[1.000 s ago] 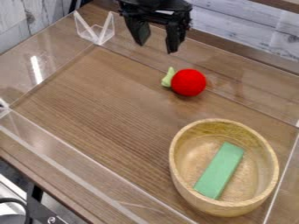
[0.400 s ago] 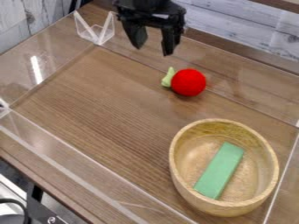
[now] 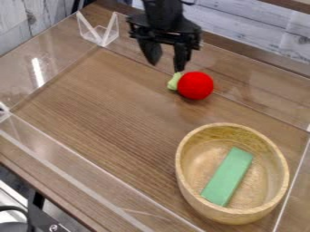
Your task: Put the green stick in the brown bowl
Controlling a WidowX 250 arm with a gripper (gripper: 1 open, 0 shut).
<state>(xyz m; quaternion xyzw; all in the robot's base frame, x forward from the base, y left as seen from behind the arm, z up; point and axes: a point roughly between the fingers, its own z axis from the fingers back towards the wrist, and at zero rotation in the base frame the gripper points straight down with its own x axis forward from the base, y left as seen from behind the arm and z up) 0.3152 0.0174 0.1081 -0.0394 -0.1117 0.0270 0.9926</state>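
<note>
The single robot arm, dark-bodied, extends into the upper middle of the camera view, cut off by the top edge, with the wrist above the jaws (image 3: 166,60), which are directed downward.

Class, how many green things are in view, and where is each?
2: the flat green stick inside the brown bowl, and a small pale-green piece beside the red ball. The end effector may hide others.
</note>
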